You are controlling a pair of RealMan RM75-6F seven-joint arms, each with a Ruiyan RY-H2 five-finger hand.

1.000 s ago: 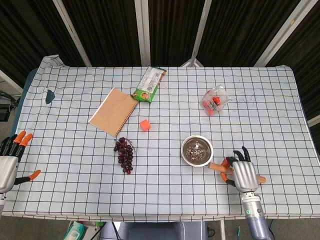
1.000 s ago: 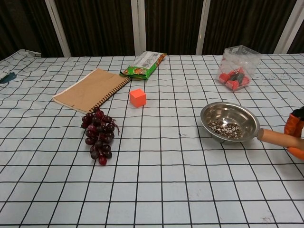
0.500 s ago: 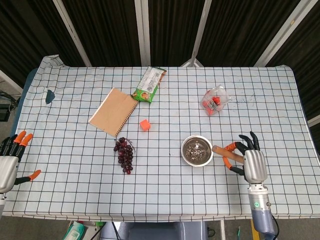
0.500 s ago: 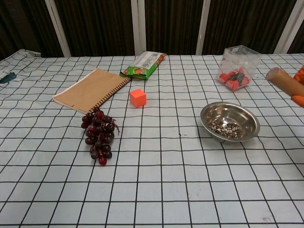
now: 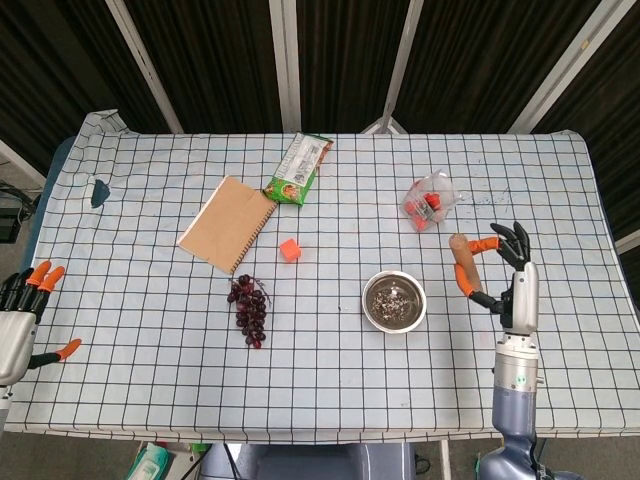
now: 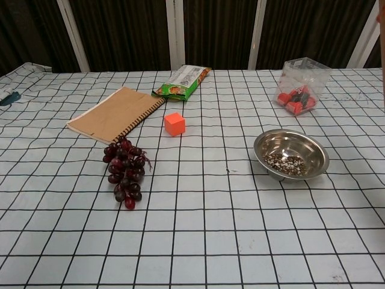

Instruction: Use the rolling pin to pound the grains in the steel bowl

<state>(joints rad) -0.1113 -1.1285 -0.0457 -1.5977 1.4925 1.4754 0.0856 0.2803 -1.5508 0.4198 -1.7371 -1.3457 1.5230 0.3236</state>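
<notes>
Rolling pin: tan wooden rolling pin (image 5: 465, 265), lifted off the table, right of the bowl.
Bowl: round steel bowl (image 5: 379, 289) holding speckled grains (image 6: 286, 162), upright on the table.

This looks like a robot test lab, not a home. A bench (image 5: 560, 200) draped in a black-gridded white cloth (image 6: 198, 241) carries unrelated props: a notebook (image 5: 227, 224), a snack packet (image 5: 298, 169), grapes (image 6: 124, 171) and an orange cube (image 6: 174, 123). Behind it hang dark curtains (image 6: 120, 30) between white frame bars (image 6: 175, 33).
</notes>
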